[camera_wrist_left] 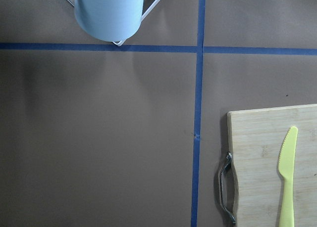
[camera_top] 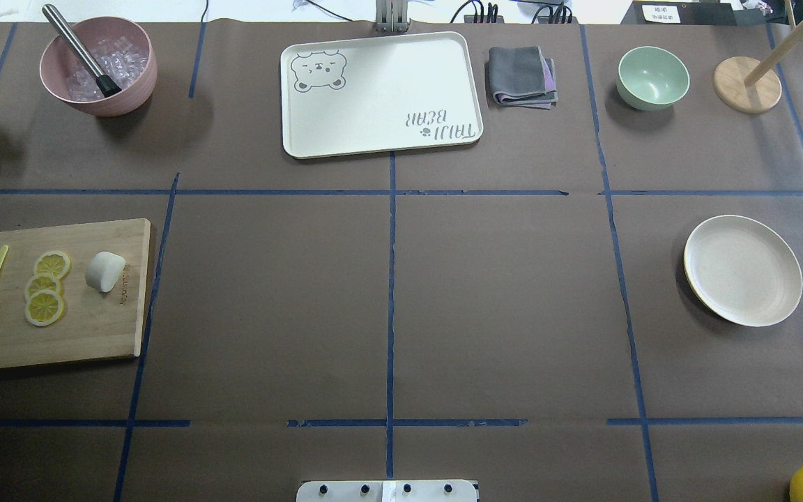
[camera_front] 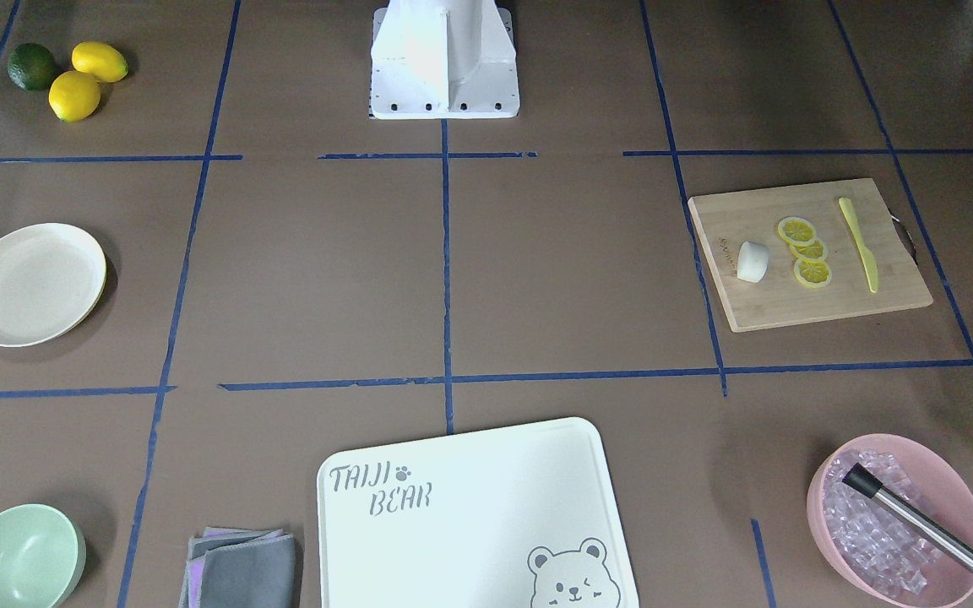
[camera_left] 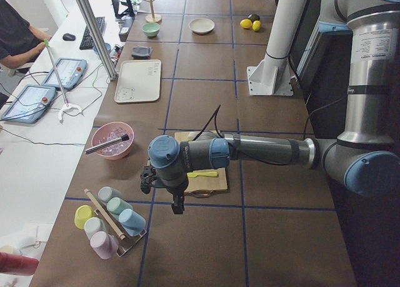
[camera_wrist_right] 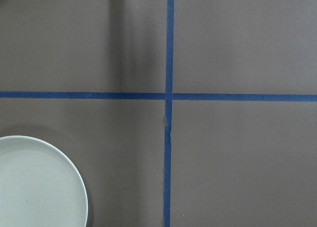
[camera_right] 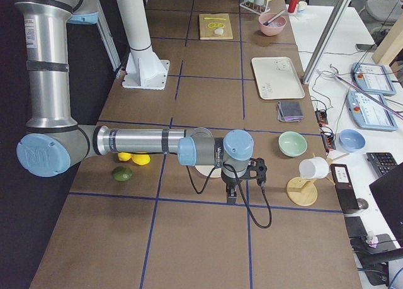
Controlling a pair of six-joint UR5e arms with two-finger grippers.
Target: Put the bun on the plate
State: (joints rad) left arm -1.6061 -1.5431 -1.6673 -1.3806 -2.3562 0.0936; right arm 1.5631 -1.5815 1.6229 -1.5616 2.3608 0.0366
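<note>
Pickup pending: small white rounded bun (camera_top: 105,271) on bamboo board (camera_top: 95,335), round cream plate (camera_top: 743,270) bare; left gripper (camera_left: 177,207) (grip untellable, likewise right gripper (camera_right: 231,196)) must reach bun.

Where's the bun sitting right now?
In the overhead view, the bun lies on the wooden board at the table's left edge, just right of the lemon slices; the plate is far across on the right.

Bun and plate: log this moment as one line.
phase: pre-grasp | bun: on wooden board, untouched | plate: empty | left hand: hovering beside board, grip unclear | right hand: hovering beside plate, grip unclear
</note>
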